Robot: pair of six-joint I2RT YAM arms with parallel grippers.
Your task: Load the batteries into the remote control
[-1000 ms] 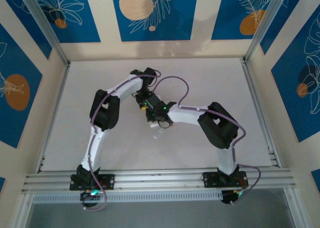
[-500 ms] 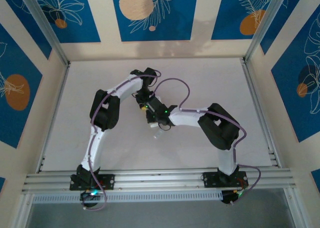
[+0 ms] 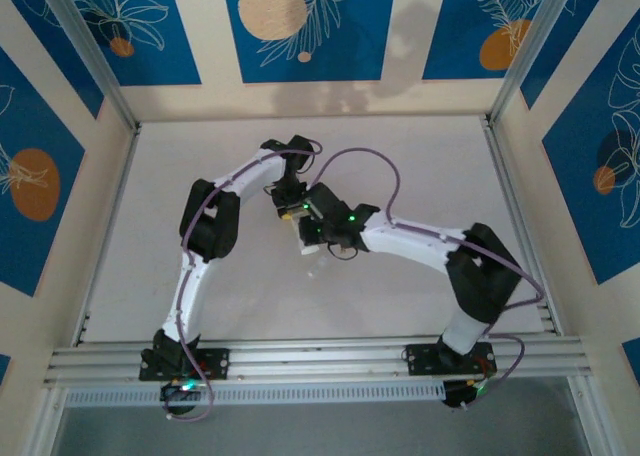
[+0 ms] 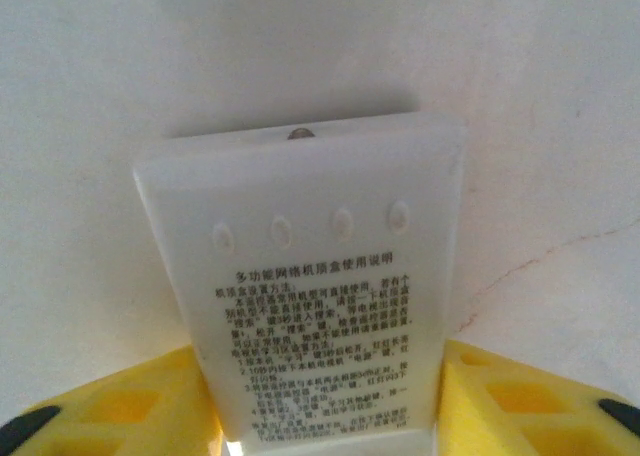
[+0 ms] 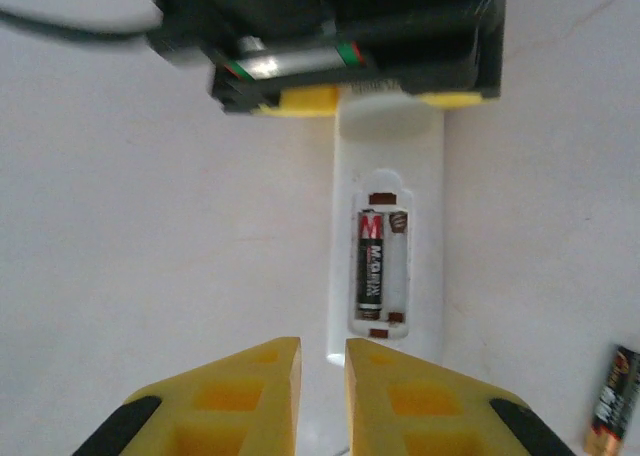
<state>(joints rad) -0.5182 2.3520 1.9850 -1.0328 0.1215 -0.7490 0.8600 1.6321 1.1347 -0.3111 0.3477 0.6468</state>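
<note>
Right tool (image 5: pixel 322 361) barely parted, empty; left tool (image 4: pixel 320 376) flanking remote control (image 4: pixel 310 226), grip unclear; we are seeing seated battery (image 5: pixel 371 261), loose battery (image 5: pixel 612 401) lying at 4 o'clock.

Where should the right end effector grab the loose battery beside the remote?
Likely mid-barrel, from straight above, closing across its long sides: the loose battery lies flat on the table, clear of the remote control, and its ends stay free for the empty slot.
</note>
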